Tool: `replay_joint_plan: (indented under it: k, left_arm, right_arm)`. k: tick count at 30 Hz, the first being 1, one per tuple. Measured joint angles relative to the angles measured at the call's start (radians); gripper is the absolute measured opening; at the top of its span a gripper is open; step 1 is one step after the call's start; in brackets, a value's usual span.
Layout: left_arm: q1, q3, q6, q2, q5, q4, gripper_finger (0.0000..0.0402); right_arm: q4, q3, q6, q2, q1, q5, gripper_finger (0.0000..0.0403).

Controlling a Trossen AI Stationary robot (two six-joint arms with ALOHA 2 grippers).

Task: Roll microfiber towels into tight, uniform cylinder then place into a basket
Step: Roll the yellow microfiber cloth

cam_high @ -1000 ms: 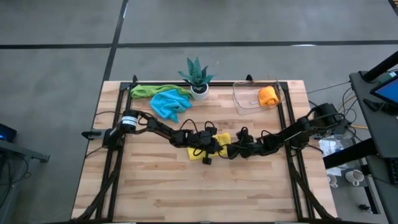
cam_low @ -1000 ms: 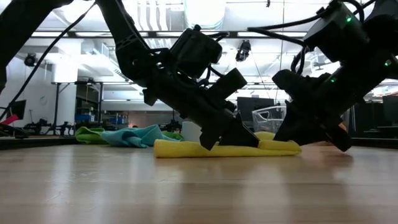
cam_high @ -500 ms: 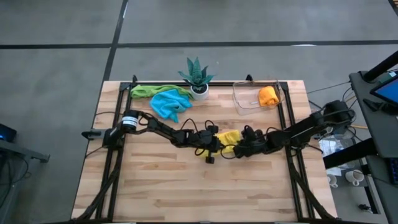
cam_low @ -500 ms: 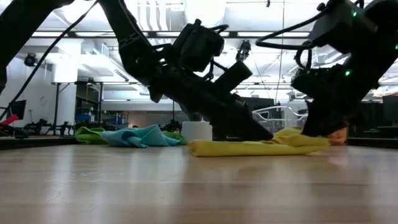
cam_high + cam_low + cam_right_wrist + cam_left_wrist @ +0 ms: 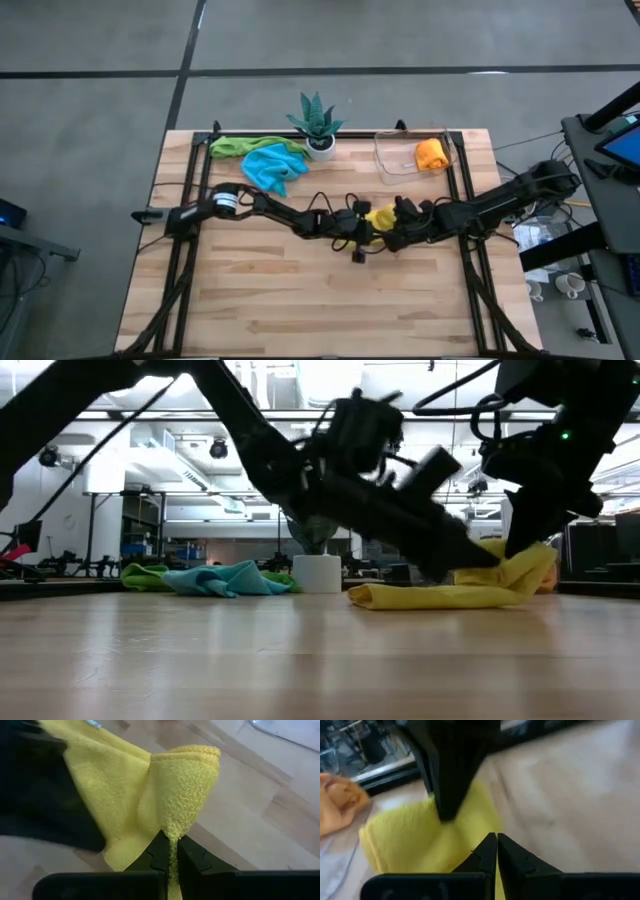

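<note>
A yellow microfiber towel (image 5: 379,217) lies bunched at the table's middle, its left part flat on the wood (image 5: 420,597) and its right end raised. My right gripper (image 5: 171,851) is shut on that raised end and reaches in from the right. My left gripper (image 5: 496,846) is shut and slants down from the left onto the same towel. The clear basket (image 5: 392,166) at the far right holds an orange roll (image 5: 431,153). A green towel (image 5: 238,146) and a light blue towel (image 5: 272,166) lie crumpled at the far left. My left gripper lays its shut fingertips (image 5: 478,560) on the towel's top near its middle, slanting down from the table's left; whether they press into the cloth cannot be told. My right gripper pinches a gathered fold of the towel's right end (image 5: 173,831) between its two fingers, coming steeply from above. That end is lifted (image 5: 527,565) while the rest trails slack onto the table.
A spiky green plant in a white pot (image 5: 318,128) stands at the far edge between the loose towels and the basket. A black frame rail (image 5: 460,190) runs along the table's right side. Bare wood (image 5: 300,300) fills the near half.
Both grippers have moved toward the table's right edge, and the yellow towel has slid with them and bunched shorter. My right gripper has risen and tipped more steeply down, lifting the towel's right end; its left part stays on the wood.
</note>
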Motion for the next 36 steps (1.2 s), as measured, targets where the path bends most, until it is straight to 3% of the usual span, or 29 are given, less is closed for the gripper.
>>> replay_joint_plan:
  k: [5,27,31,36]
  left_arm:
    - [0.012,0.055,0.037,0.069,-0.108,-0.002,0.0000]
    - [0.052,0.060,-0.058,0.116,-0.099,0.065,0.0000]
    - [0.053,0.065,-0.065,0.110,-0.082,-0.008,0.0000]
    - [0.041,0.037,-0.033,0.016,-0.086,-0.231,0.0000]
  right_arm:
    - [0.008,0.013,-0.014,0.035,0.000,-0.002,0.0011]
    - [0.017,0.096,-0.066,0.093,-0.011,-0.001,0.0011]
    - [0.016,0.096,-0.072,0.100,-0.015,0.003,0.0011]
    - [-0.019,0.093,-0.074,0.092,-0.015,0.012,0.0011]
